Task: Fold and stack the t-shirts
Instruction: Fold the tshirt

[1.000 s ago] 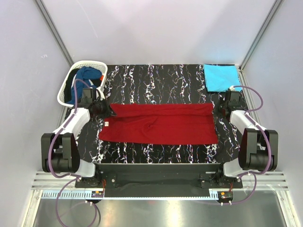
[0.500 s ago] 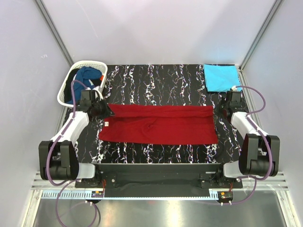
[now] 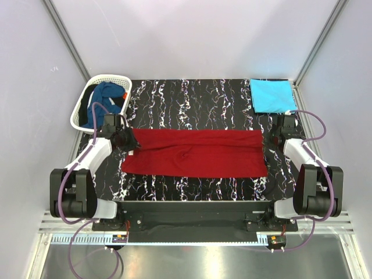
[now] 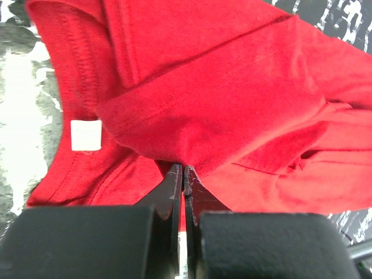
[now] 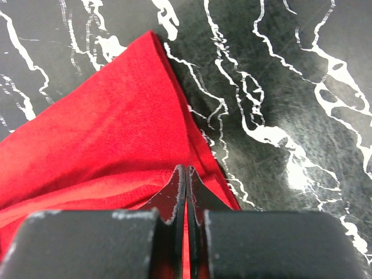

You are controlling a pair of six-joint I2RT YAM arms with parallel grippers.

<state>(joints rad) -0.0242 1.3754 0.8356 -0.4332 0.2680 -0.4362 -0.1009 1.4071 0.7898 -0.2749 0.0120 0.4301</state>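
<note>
Though tough to judge from the top view, looks like both ends of the deep red t-shirt [image 3: 195, 153] pinched. Left gripper [image 4: 183, 168] clamped tight on a folded bit just beside the white tag [image 4: 86, 135], middle left of frame. Right gripper [image 5: 186, 170] squeezed closed on the hem corner, middle right. Spread flat across the centre of the black marbled table [image 3: 192, 99]. Upper right, folded bright turquoise t-shirt [image 3: 271, 96]. Upper left, dark blue t-shirt [image 3: 104, 96] bunched in the white basket [image 3: 78, 107].

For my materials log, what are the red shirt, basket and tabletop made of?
The red shirt: soft knit cloth, likely cotton, matte, stitched hems and creases show; basket: white plastic, probably, with lattice walls; tabletop: black with white marble-like veining, slightly glossy, real stone or printed sheet, cannot tell.
</note>
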